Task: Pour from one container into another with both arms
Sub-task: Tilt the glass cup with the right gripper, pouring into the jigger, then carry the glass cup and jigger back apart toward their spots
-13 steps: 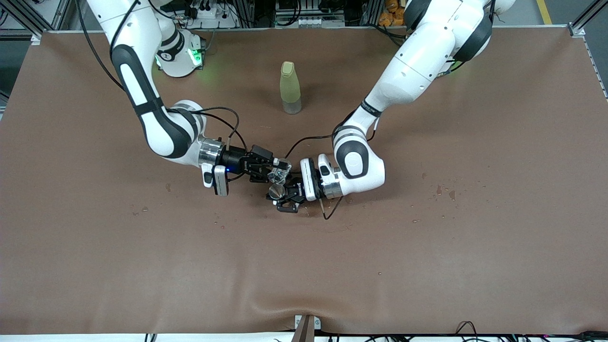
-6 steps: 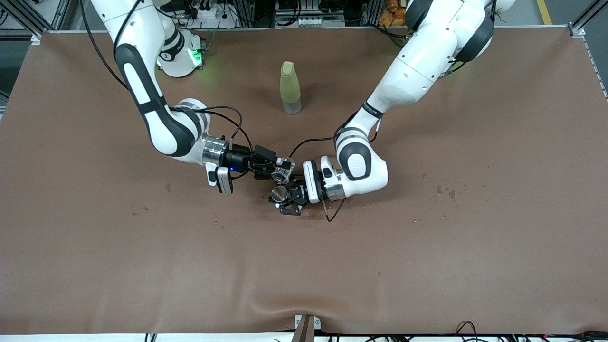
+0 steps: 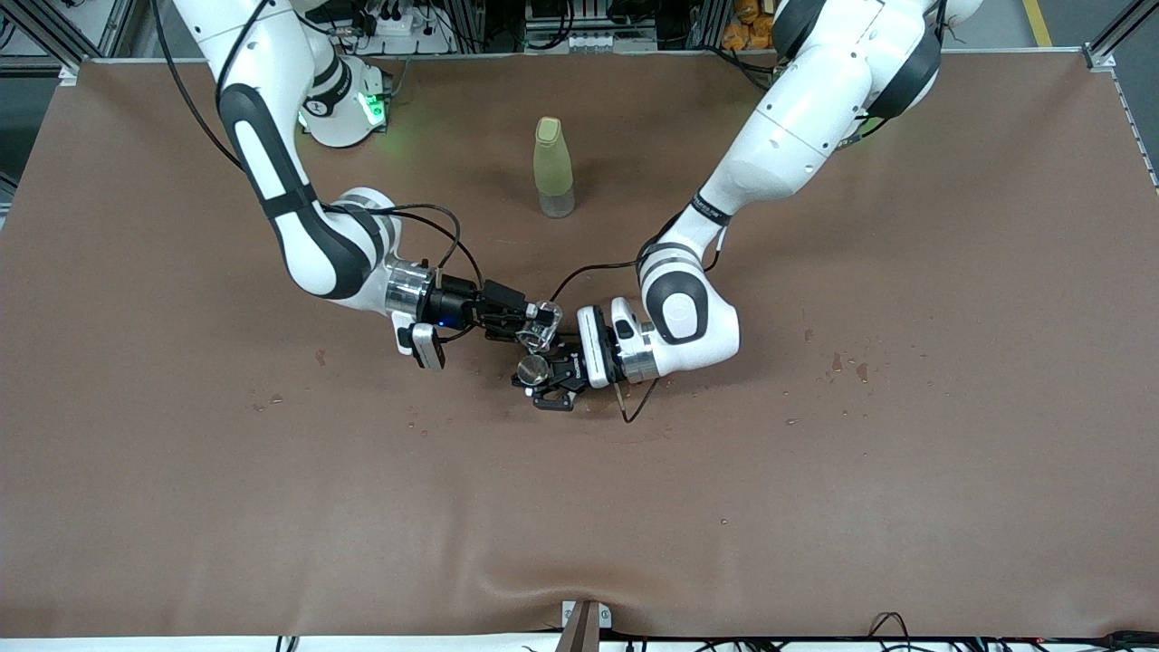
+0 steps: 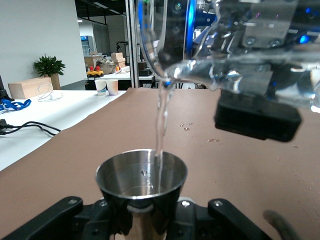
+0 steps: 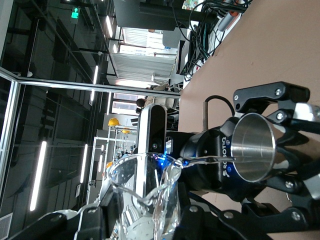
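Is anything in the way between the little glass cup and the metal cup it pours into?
Nothing visible. The right pincer holds the glass cup tilted just above the metal cup, which the left pincer grips. A thin stream falls from the glass lip straight into the open metal rim.

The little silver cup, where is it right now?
The silver metal cup sits upright in the left gripper above mid-table, just under the tilted glass cup held by the right gripper.

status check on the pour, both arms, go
Right gripper shut on tiny clear glass cup, tipped. Left gripper shut on small silver metal cup, upright beneath. Thin stream landing inside. Nothing in the way.
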Tool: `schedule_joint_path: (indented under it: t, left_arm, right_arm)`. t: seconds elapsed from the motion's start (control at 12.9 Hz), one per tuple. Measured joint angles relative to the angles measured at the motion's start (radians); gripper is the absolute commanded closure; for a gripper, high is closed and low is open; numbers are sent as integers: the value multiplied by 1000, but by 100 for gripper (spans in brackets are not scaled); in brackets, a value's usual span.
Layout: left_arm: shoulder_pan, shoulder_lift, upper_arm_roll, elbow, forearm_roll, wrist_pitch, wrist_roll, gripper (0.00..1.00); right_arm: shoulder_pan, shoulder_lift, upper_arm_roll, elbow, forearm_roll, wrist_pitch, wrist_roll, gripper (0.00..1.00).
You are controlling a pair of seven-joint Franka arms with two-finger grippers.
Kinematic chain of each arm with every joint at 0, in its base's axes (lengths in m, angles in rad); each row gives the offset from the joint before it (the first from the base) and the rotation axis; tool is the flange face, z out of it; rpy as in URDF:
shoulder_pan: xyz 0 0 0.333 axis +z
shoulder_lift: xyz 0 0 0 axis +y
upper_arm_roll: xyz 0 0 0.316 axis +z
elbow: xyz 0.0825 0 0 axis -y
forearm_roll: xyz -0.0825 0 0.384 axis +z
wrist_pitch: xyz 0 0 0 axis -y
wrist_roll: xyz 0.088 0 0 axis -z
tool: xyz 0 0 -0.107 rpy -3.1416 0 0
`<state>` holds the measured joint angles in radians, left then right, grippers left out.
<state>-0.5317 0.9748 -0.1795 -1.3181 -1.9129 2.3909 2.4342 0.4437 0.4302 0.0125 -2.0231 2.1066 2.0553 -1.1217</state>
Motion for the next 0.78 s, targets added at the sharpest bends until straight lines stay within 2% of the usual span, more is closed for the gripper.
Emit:
schedule_joint_path:
  t: [0.78]
  left_arm:
    - [0,0,0,0,0,0,0,100]
  right_arm:
    - [0,0,-7,14,9,0,223,100]
